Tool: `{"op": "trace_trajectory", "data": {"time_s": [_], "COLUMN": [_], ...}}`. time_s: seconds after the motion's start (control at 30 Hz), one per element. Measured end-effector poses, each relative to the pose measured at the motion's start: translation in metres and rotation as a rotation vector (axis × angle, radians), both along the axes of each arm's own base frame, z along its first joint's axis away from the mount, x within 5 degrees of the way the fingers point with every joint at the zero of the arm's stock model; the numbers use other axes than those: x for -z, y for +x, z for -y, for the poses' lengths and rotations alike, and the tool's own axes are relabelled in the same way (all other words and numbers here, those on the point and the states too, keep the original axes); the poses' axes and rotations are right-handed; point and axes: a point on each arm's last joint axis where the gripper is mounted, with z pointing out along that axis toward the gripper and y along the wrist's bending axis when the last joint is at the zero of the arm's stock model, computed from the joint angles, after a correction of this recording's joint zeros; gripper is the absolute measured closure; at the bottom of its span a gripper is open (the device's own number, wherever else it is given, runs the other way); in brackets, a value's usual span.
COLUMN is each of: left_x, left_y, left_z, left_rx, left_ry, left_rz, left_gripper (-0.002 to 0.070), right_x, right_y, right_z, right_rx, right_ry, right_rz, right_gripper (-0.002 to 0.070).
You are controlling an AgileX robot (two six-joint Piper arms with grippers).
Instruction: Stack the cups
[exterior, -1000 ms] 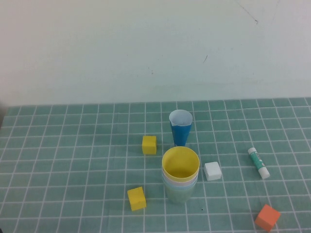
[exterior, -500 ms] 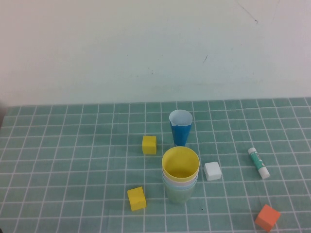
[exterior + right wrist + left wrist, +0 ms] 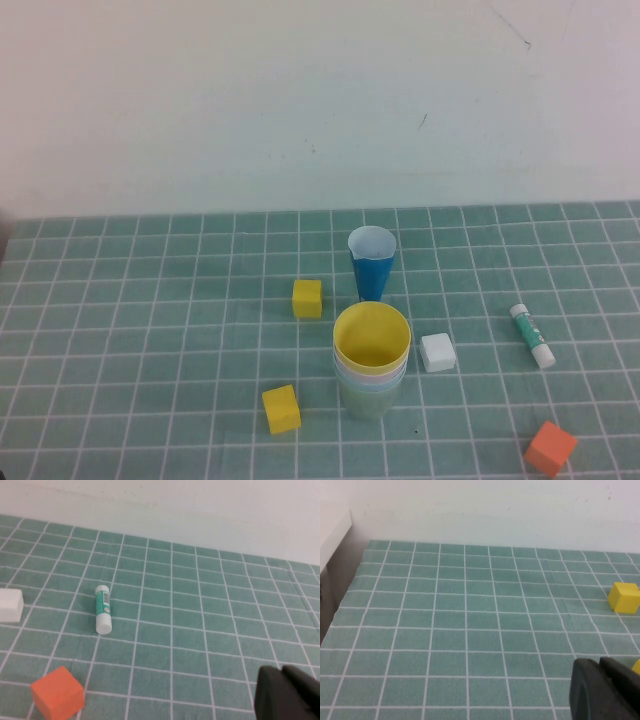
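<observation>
Item: the cups [image 3: 371,362], nested in one stack, yellow cup [image 3: 371,338] uppermost, pale pink and light blue rims under it, sage green at the base. Stack upright on the desk [image 3: 150,330].

Left claw [image 3: 607,690]: jaws closed, empty; the stack lies well off to its right, outside its own view. Right claw [image 3: 290,695]: jaws closed, empty; the stack lies well off to its left.

Handling: stacking looks complete; keep both claws parked and clear of the stack.

Obscured: neither claw appears in the high view; each wrist view cuts off its claw. Middle cups show rims only.
</observation>
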Motion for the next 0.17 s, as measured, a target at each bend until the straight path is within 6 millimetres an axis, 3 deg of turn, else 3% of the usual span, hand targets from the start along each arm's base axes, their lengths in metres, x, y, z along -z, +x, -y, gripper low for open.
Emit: {"op": "trace_trajectory", "data": {"time_s": [0.17], "left_x": [0.0], "left_y": [0.0], "left_z": [0.0], "left_rx": [0.0], "left_ry": [0.0], "left_rz": [0.0], "left_gripper": [0.0677], "right_x": [0.0], "right_y": [0.0], "right_z": [0.0], "right_rx": [0.0], "right_ry": [0.0], "right_rz": [0.0], "right_gripper": [0.0678]}}
